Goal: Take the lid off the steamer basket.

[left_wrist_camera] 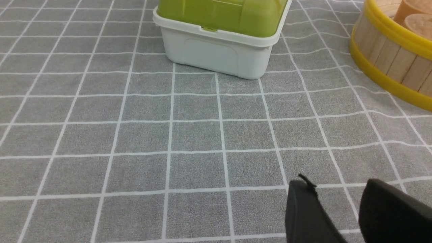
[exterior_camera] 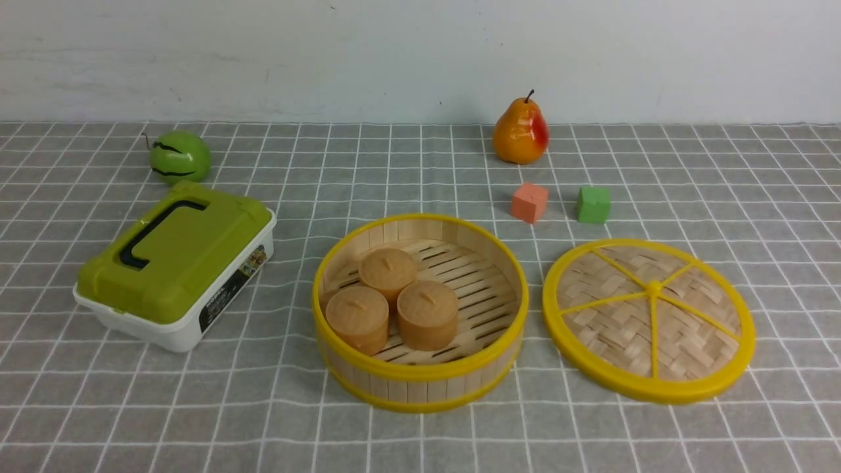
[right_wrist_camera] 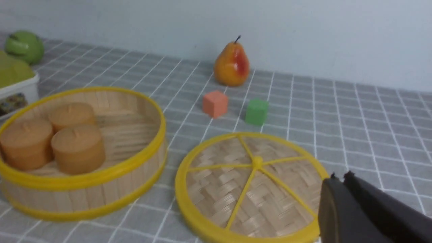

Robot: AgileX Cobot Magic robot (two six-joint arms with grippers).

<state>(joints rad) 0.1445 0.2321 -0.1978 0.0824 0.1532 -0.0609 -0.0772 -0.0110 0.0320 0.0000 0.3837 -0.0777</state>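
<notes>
Grey cloth (exterior_camera: 420,433) with a white grid covers the whole table in front of me, and a plain pale wall (exterior_camera: 420,52) closes it off at the back.

My right gripper (right_wrist_camera: 341,176) shows only in its own wrist camera: the two dark fingers (right_wrist_camera: 337,209) lie pressed together, tips side by side with no gap, and nothing sits between them. They hang high above the table, well clear of the lid (right_wrist_camera: 251,187). My left gripper (left_wrist_camera: 337,184) shows as two dark fingertips (left_wrist_camera: 303,209) over bare cloth, with a clear strip of grid visible between them, so they stand parted and hold nothing.

In the front view neither arm appears. The lid (exterior_camera: 649,320) lies flat on the cloth, woven face and yellow spokes up, knob in the middle, just beside the steamer basket (exterior_camera: 420,387) on its right, with a narrow gap of cloth between the two rims. Being a round disc, it has no long axis; its flat face points upward.

The basket stands upright and uncovered, holding three tan cylinders (exterior_camera: 427,314) bunched toward its left half. To its left sits a white box with a green lid (exterior_camera: 176,263), set at an angle. Behind it is a green round fruit (exterior_camera: 179,156). Behind the lid are an orange cube (exterior_camera: 529,202), a green cube (exterior_camera: 594,204) and a pear (exterior_camera: 520,131).
</notes>
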